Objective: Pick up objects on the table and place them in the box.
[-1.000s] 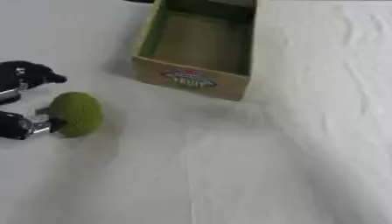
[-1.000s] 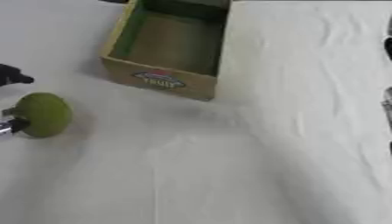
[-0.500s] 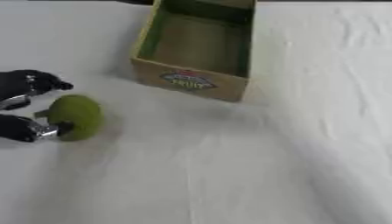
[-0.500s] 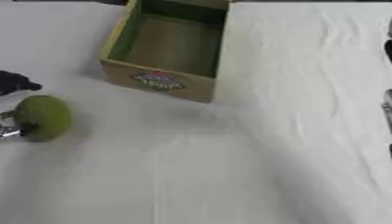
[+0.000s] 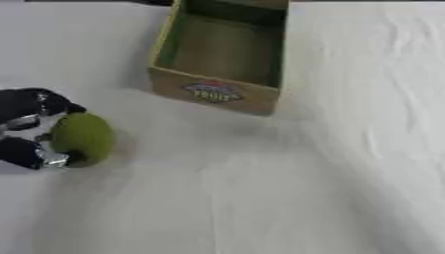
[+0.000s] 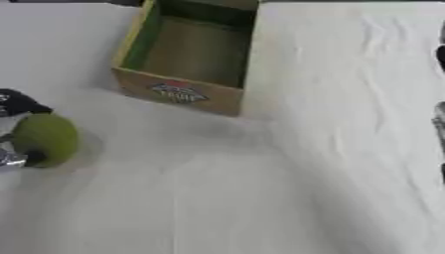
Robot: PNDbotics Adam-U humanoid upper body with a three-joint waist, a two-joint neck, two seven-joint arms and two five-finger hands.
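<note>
White cloth point(image 5: 260, 198) covers the whole table, with soft wrinkles on the right side. On it stands the box point(image 5: 219, 92), an open cardboard tray with green inner walls and a printed label on its near wall; it looks empty inside.

The green object point(image 5: 82, 138), oval and with a matt, slightly fuzzy surface, lies on the cloth at the left, well apart from the box and nearer to the robot. The left hand point(image 5: 26, 130) is around it: one dark finger curls over its upper left side and another part of the hand is at its lower left, but the hand is open and the object is not yet pinched between them. It seems to rest on the table still.

I judge this object to be light and perhaps a little soft, like a toy fruit. Because it is round, it can roll or slip out when lifted, so the best hold is across its middle, on two opposite sides, not near the narrow ends.

At the right edge of the right eye view, dark parts of the right hand point(image 6: 441, 124) show; whether its fingers are spread or closed I cannot tell.
</note>
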